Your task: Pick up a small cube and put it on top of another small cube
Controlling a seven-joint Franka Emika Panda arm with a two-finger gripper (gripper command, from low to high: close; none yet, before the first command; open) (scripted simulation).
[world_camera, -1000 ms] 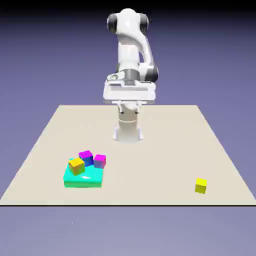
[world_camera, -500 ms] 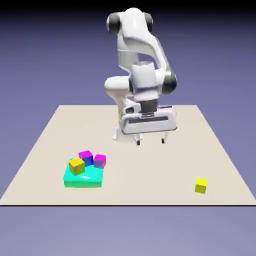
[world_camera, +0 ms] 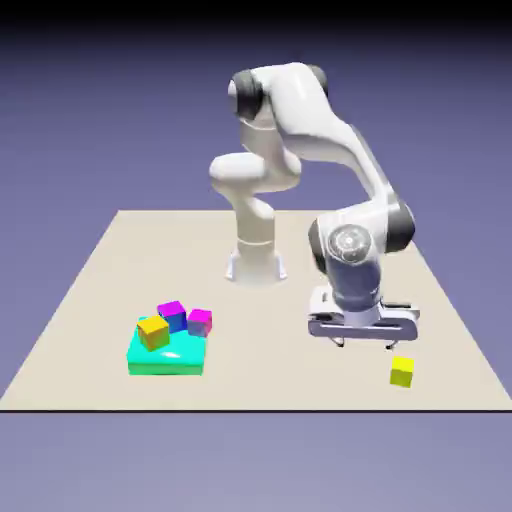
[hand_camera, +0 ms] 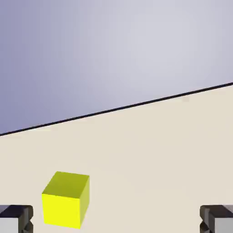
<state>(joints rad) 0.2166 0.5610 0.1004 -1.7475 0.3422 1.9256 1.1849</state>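
Fingers (hand_camera: 17, 218) spread wide apart, with nothing between them, up over the tabletop (world_camera: 270, 370) near the yellow cube (world_camera: 402, 372). That cube sits alone over by the exterior view's right, close to the front edge. Across on the exterior view's left, I can see the purple-topped cube with blue sides (world_camera: 172, 317), beside a magenta-pink cube (world_camera: 200, 322) and an orange-yellow one (world_camera: 153, 333), at a turquoise block (world_camera: 167, 361).

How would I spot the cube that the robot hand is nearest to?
Find the pale table, then its near edge toward the exterior view's right. There, just beyond the open gripper, sits a small cube. It is plain lemon-yellow and stands alone, unlike the cubes clustered around the turquoise block.
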